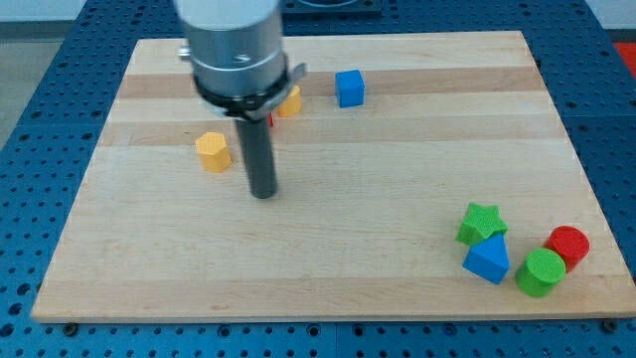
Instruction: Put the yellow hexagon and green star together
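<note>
You have no gripper to open or close here: your arm ends in a straight dark rod, and my tip (263, 193) is planted on the bare wooden board (397, 149), touching no block. Just off the tip toward the view's upper left sits the yellow hexagon (213, 151), near the rod but with a clear strip of wood between them. The green star (481, 222) is well apart from the tip, far off toward the view's lower right, so the two task blocks lie on opposite sides of the tip and nowhere near each other. Down by the star you can see a tight cluster: a blue block (487, 260), wedge-like in shape, is touching the star's lower edge, a green cylinder (541, 271) stands just to the right of that, and a red cylinder (568, 246) presses against the green cylinder from the upper right. Above the tip, toward the view's top, a blue cube (349, 88) stands alone to the right of the arm's grey housing (235, 45). Another yellow-orange block (289, 100) peeks out from behind that housing, its shape mostly hidden, and a sliver of something red (269, 118) shows beside the rod, too covered to identify.
</note>
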